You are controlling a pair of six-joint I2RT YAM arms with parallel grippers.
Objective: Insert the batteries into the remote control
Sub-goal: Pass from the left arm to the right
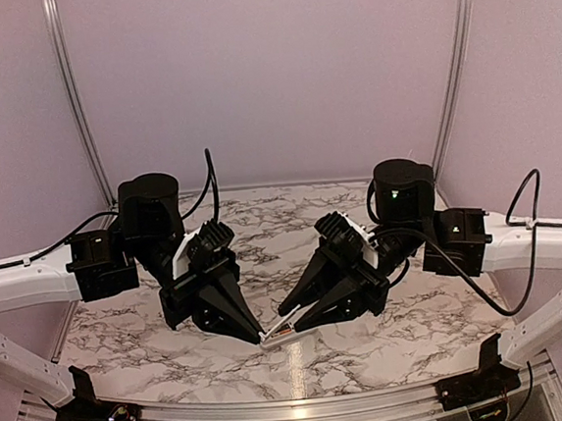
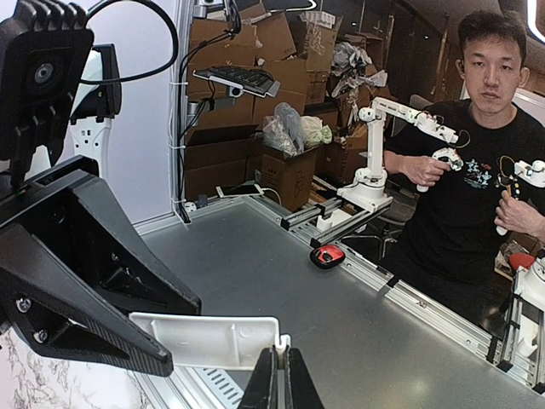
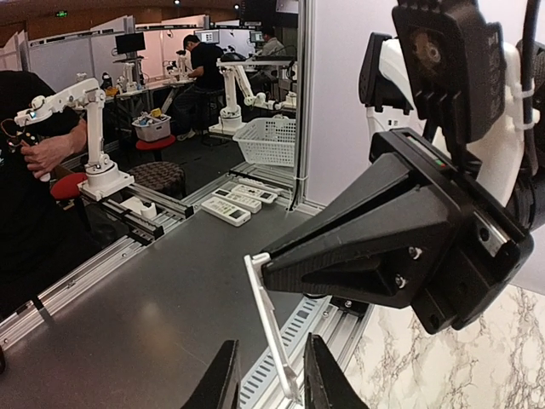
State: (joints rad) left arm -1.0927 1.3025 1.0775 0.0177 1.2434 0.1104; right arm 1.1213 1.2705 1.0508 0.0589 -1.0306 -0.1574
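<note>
My left gripper (image 2: 282, 375) is shut on the end tab of a thin, flat white piece (image 2: 204, 339) with ribs on its face, and holds it above the table's near edge. The piece shows edge-on in the right wrist view (image 3: 271, 319). My right gripper (image 3: 271, 383) is open, one finger on each side of the piece's other end, not pinching it. In the top view both grippers (image 1: 262, 336) (image 1: 299, 322) meet over a white shape with a red streak (image 1: 288, 335), perhaps the remote control with batteries. It is mostly hidden.
The marble table (image 1: 292, 219) ends at an aluminium rail (image 3: 294, 336) just under the grippers. Beyond it lie a grey bench with a red and black object (image 2: 327, 256), spare remotes (image 3: 226, 210), a white basket (image 3: 268, 141) and a seated person (image 2: 490, 162).
</note>
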